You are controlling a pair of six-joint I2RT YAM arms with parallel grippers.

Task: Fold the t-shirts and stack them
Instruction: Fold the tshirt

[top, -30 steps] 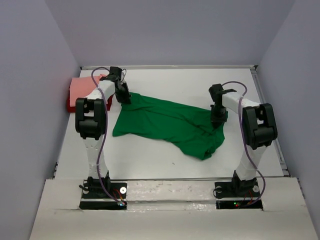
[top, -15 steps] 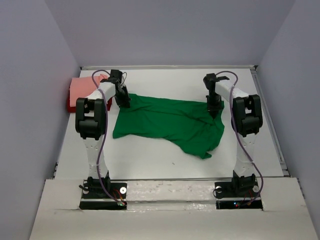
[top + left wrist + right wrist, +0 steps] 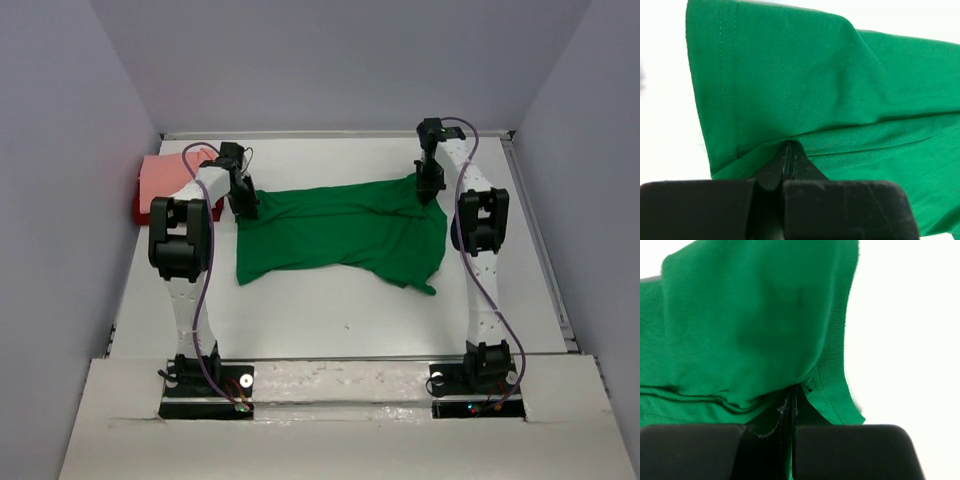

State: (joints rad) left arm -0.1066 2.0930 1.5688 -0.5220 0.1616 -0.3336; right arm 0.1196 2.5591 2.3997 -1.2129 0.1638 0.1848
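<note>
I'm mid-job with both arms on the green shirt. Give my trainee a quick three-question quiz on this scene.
1. True or false: the left end effector and the right end effector are each shut on the green t-shirt.
2. Where on the table does the salmon pink t-shirt lie? A) far left B) far right C) near middle
3. What shows under the pink one's edge?
Key: 1 true; 2 A; 3 the dark red t-shirt.

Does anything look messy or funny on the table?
Only the green shirt: it lies wrinkled and lopsided, its near edge reaching closer to the arms on the right. The left pincer and right pincer pinch its far corners.
</note>
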